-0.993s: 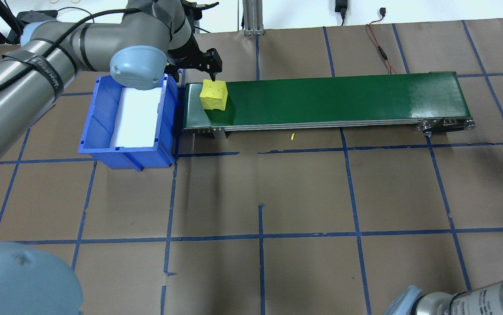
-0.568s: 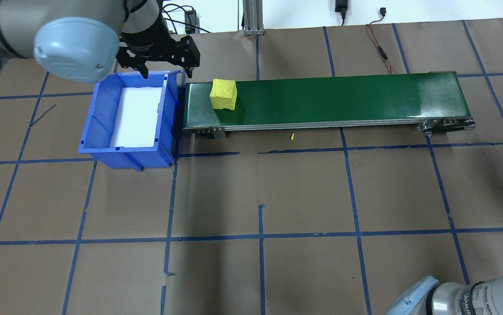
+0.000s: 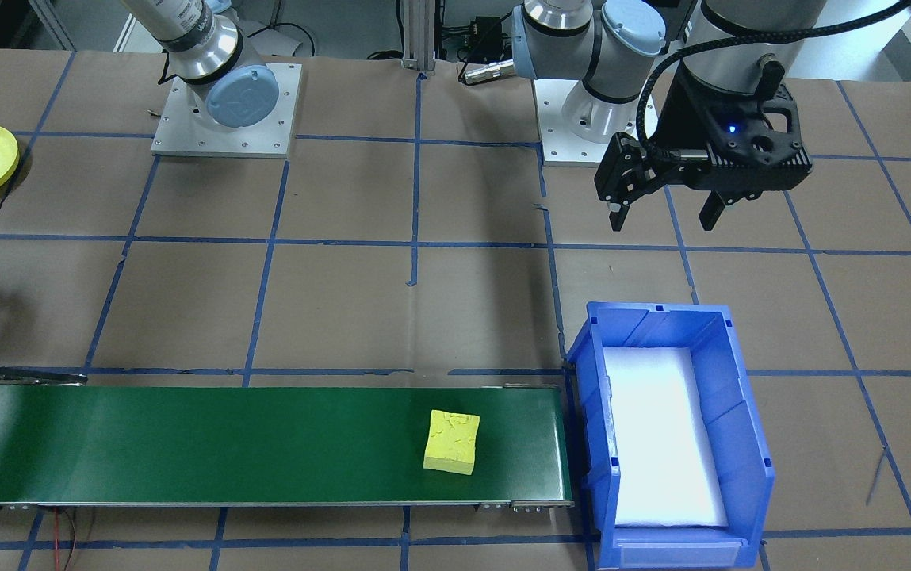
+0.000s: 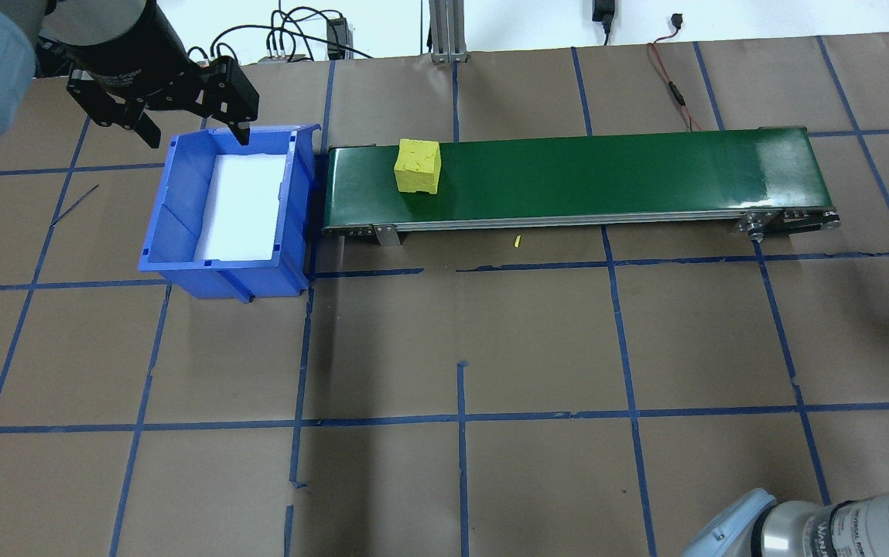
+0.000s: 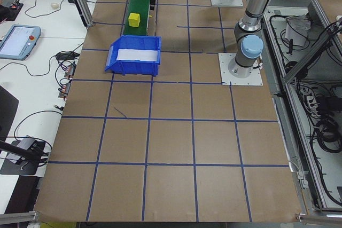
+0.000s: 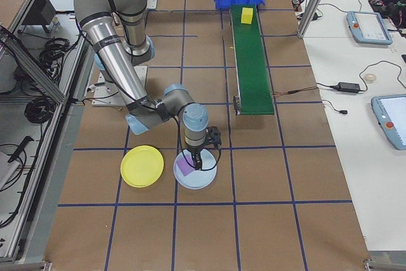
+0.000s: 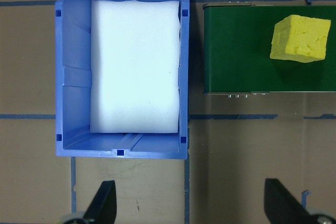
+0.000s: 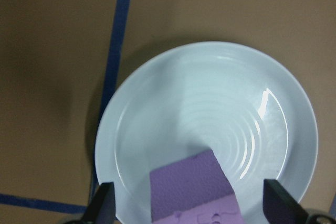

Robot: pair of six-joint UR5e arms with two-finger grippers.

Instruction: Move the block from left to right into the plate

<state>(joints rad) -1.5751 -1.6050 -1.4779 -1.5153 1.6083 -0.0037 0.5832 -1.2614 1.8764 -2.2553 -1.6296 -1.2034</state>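
- Between the spread fingers of the right pincer (image 8: 185, 203), the purple block (image 8: 197, 190) lies in the pale plate (image 8: 157, 108), unpinched.
- Next, I judge, rise straight to avoid nudging it.
- Beside the plate: a yellow plate (image 6: 143, 166).
- Left pincer (image 4: 185, 131), spread, hovers behind the blue bin (image 4: 173, 201); yellow block (image 4: 417, 165) rides the green belt (image 4: 606, 174) well beyond.

Left gripper (image 4: 187, 133): raised, pointed down, fingers spread wide, nothing held.
Right gripper (image 8: 186, 203): lowered, fingers spread wide.

Blue bin (image 4: 227, 209) walls flank conveyor (image 4: 576, 179) end; belt top open above.
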